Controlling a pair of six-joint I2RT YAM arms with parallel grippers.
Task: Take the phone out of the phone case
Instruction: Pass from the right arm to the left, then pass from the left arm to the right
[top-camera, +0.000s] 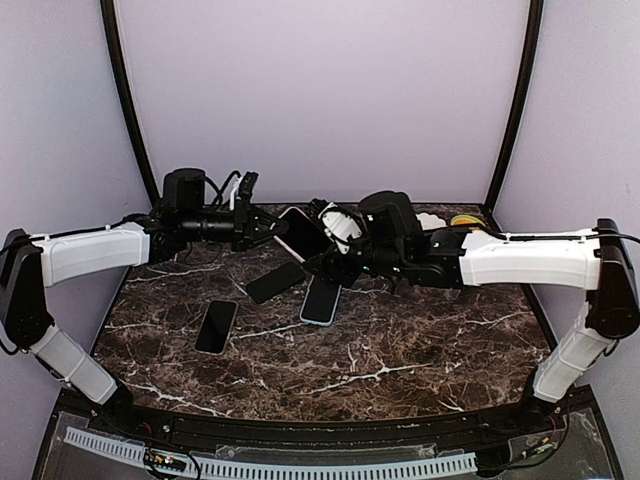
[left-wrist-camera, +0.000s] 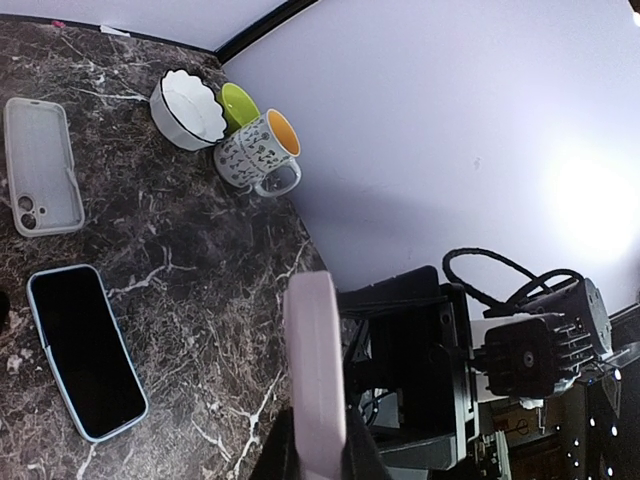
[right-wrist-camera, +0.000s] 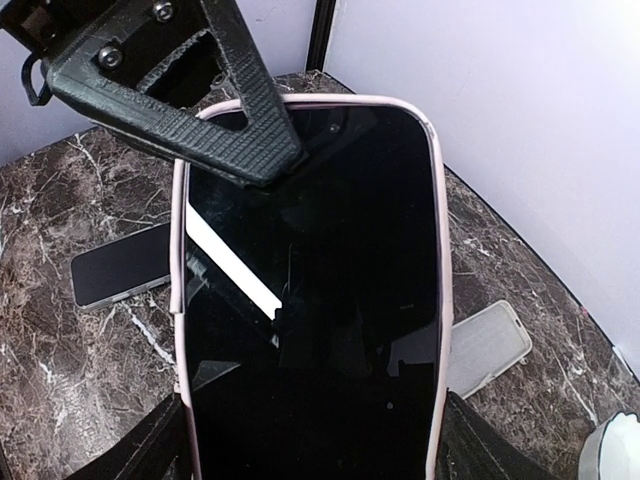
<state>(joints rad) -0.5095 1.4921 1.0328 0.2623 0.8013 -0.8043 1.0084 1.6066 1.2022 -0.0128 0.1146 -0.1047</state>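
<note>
Phone (right-wrist-camera: 320, 300): held in the air over the back of the marble table (top-camera: 400, 350), between the 2 arms; black screen faces the right wrist camera; it sits inside its case
Pink case (left-wrist-camera: 315, 360): wraps the phone; its rim shows all round the screen; edge-on in the left wrist view, rising from between that arm's fingers
Left claw (left-wrist-camera: 318, 455): pressed together on the phone through its thickness; 1 ribbed finger (right-wrist-camera: 215, 120) lies flat on the screen near a corner
Right claw (right-wrist-camera: 315, 455): spread wide across the phone's width; 1 finger against each long edge of the case, pinching it from the sides
Arms: both reach inward from their own sides and meet at the phone
Blue-rimmed phone (top-camera: 320, 300): flat on the table, screen up, just in front of the held phone in the top view
Dark phone (top-camera: 273, 282): flat on the table at an angle, just left of the blue-rimmed one
Black phone (top-camera: 216, 326): flat on the table, further left and nearer the arm bases, apart from the other 2
Clear case (left-wrist-camera: 40, 165): empty, lying flat on the table near the blue-rimmed phone
White bowl (left-wrist-camera: 188, 108): at the back right of the table; a green bowl (left-wrist-camera: 238, 105) sits just beside it
Mug (left-wrist-camera: 258, 152): patterned, orange inside, just beside the green bowl
</note>
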